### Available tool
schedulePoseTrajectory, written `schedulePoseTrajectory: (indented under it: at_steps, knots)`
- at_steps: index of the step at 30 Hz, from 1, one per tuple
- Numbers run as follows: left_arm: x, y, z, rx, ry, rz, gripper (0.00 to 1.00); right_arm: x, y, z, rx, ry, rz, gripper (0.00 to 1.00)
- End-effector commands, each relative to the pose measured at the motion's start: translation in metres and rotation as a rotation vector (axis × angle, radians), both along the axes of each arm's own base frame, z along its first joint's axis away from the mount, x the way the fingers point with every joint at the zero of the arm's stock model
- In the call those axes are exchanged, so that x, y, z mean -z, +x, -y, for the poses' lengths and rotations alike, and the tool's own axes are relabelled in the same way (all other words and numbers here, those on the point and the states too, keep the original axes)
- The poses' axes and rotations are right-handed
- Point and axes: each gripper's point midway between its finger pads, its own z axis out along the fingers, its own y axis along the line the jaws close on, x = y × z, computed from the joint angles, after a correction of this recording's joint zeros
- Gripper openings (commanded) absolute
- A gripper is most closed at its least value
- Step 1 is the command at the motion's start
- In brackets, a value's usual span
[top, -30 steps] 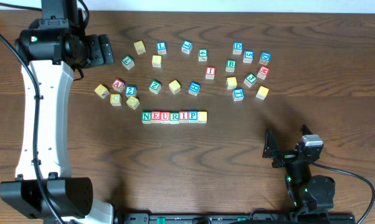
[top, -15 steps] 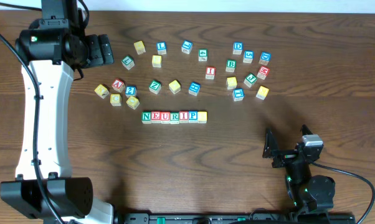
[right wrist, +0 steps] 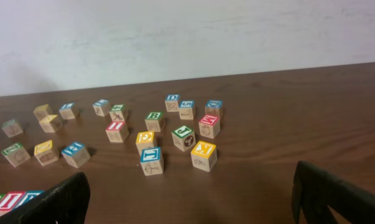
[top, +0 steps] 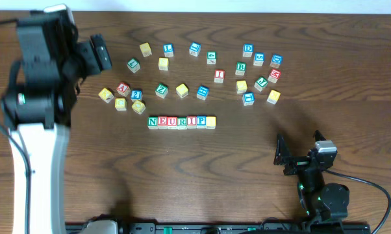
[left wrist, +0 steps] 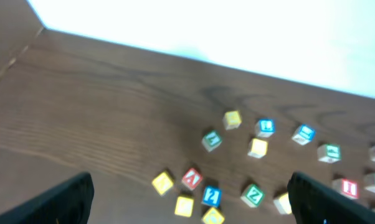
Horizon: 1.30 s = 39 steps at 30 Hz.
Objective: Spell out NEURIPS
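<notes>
Seven cubes stand touching in a row (top: 182, 121) at mid-table, reading green N (top: 152, 121), red E, red U, green R, red I, blue P (top: 201, 121), then a plain yellow-faced cube (top: 211, 121). The row's right end, with the red I (right wrist: 10, 200), shows at the lower left of the right wrist view. My left gripper (top: 97, 55) hangs open over the back left, far from the row. In its own view, the left gripper (left wrist: 190, 202) holds nothing. My right gripper (top: 298, 148) rests open near the front right, and the right gripper (right wrist: 190, 196) has bare table between its fingers.
Loose letter cubes are scattered across the back: a red A (top: 123, 88), a blue 2 (top: 136, 95) and a green Z (top: 161, 90) at left, a blue D (top: 248, 48) and a green B (top: 240, 67) at right. The left arm's white body (top: 36, 162) spans the left side.
The left arm has swung and lifted, so its body now looks larger and blurred. Its gripper has shifted slightly left. The cubes and the right arm have not moved.
</notes>
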Motion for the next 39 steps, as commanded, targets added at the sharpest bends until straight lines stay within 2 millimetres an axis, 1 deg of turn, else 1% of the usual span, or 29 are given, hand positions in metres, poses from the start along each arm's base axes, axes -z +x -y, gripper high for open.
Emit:
schedulePoseTrajectory:
  at_steps: [1, 3, 9, 14, 19, 26, 31, 39]
  knots:
    - [0.026, -0.012, 0.010, 0.054, -0.025, 0.030, 0.98, 0.000, 0.000, 0.003, 0.013, -0.009, 0.006, 0.99]
    - [0.032, -0.020, 0.011, 0.060, -0.024, 0.091, 0.98, 0.000, 0.000, 0.003, 0.013, -0.010, 0.006, 0.99]
    - [0.057, -0.054, 0.013, 0.069, 0.001, 0.231, 0.98, 0.000, 0.000, 0.003, 0.013, -0.009, 0.006, 0.99]
    - [0.084, -0.085, 0.014, 0.096, 0.055, 0.262, 0.98, 0.000, 0.000, 0.003, 0.013, -0.010, 0.006, 0.99]
    - [0.105, -0.106, 0.016, 0.113, 0.096, 0.303, 0.97, 0.000, 0.000, 0.003, 0.013, -0.010, 0.006, 0.99]
    - [0.130, -0.124, 0.016, 0.117, 0.124, 0.382, 0.98, 0.000, 0.000, 0.003, 0.013, -0.009, 0.006, 0.99]
    - [0.141, -0.132, 0.017, 0.124, 0.156, 0.433, 0.98, 0.000, 0.000, 0.003, 0.013, -0.010, 0.006, 0.99]
    - [0.154, -0.140, 0.016, 0.136, 0.218, 0.482, 0.98, 0.000, 0.000, 0.003, 0.013, -0.009, 0.006, 0.99]
